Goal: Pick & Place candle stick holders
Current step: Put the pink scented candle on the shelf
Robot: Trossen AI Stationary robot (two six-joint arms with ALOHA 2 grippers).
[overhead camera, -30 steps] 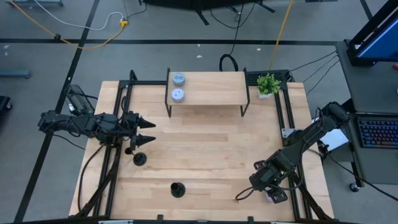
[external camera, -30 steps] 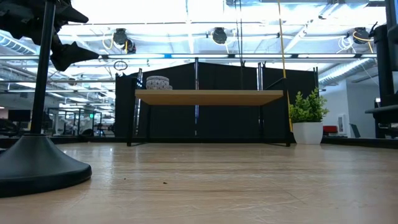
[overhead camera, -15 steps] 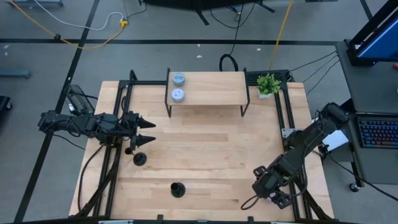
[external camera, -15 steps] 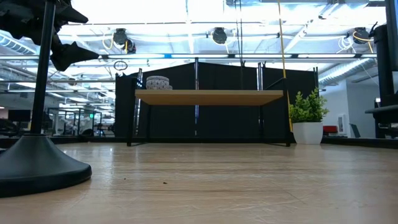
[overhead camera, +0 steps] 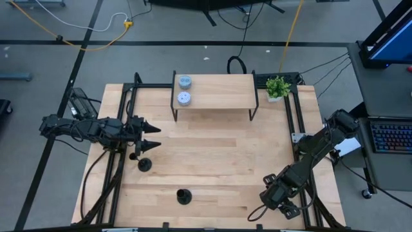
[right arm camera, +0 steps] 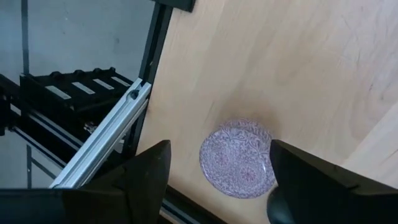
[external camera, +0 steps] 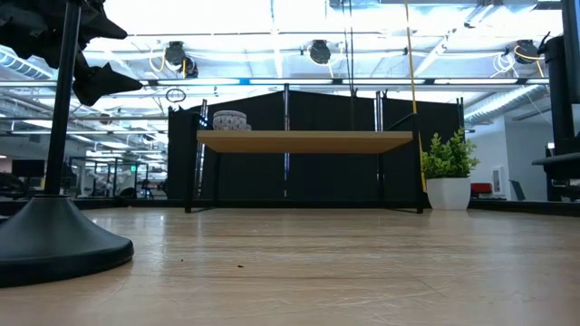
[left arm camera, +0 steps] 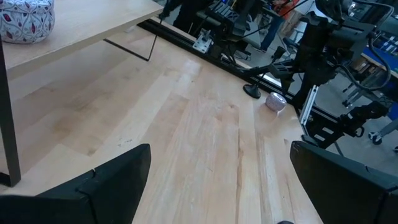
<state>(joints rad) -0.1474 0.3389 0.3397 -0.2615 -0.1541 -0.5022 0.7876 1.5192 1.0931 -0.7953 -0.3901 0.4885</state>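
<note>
Two matte-black candle stick holders stand on their disc bases on the wooden table, one (overhead camera: 145, 164) at the left and one (overhead camera: 185, 196) near the front edge. One holder (external camera: 54, 240) looms large in the low view. A third holder (left arm camera: 252, 92) stands beside a lilac tin (left arm camera: 275, 101) at the front right. My left gripper (overhead camera: 153, 136) is open and empty, just beyond the left holder. My right gripper (right arm camera: 221, 155) is open at the front right, its fingers above the lilac tin (right arm camera: 239, 167) without touching it.
A low wooden shelf (overhead camera: 215, 91) stands at the table's far side with a blue tin (overhead camera: 185, 81) and a white tin (overhead camera: 184, 98) on it. A small potted plant (overhead camera: 277, 87) is at the far right corner. Black rails (overhead camera: 299, 129) run along the table's sides.
My right gripper has moved toward the table's near edge and now stands over the lilac tin. My left arm and the holders have kept still.
</note>
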